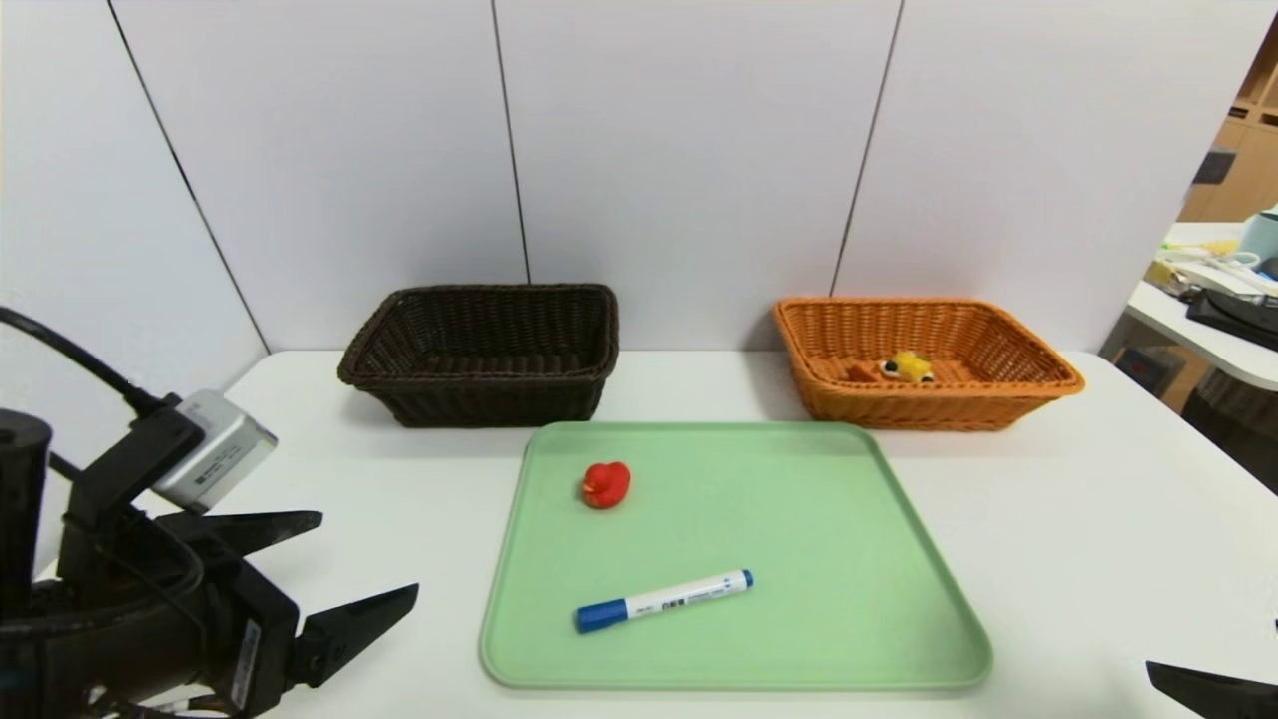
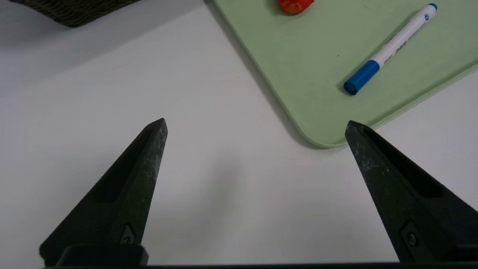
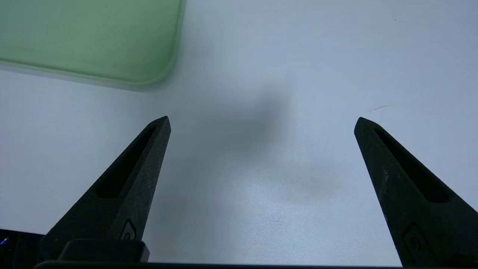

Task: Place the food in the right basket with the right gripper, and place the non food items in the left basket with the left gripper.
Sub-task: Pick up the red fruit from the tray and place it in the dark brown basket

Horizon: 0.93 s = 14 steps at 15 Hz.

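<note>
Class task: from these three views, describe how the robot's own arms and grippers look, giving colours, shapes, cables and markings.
The left gripper has matte black, pointed wedge fingers with recessed slots and scuffs. Its black arm carries a silver-grey camera box, a black cable and a white label. The right gripper has matching black fingers.

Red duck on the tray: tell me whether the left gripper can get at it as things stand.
Probably yes. The left gripper is open over bare table beside the green tray; nothing stands between it and the red duck, and the marker lies clear of that path.

An office or lab: a white desk [image 1: 1098,519] fenced by plain partition panels [image 1: 679,150], another cluttered desk [image 1: 1198,320] and wooden shelving [image 1: 1243,150] beyond.
</note>
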Each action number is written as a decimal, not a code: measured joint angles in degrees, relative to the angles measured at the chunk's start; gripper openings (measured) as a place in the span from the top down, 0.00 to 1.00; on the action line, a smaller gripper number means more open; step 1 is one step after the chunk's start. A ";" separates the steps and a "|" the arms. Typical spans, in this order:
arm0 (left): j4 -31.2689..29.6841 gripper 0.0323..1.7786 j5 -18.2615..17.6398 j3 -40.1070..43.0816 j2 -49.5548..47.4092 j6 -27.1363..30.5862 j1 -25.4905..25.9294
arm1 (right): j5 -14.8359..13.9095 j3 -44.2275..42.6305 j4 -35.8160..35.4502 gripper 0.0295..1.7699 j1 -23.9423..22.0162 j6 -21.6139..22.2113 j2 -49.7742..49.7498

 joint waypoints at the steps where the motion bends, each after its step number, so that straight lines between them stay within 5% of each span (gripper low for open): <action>1: -0.48 0.05 0.02 -1.05 1.91 0.00 -1.16 | 0.00 0.06 -0.02 0.04 0.06 0.00 0.07; 14: -26.77 0.05 2.80 -2.69 28.45 -1.40 -8.80 | -0.06 1.11 -1.15 0.04 1.10 0.04 0.11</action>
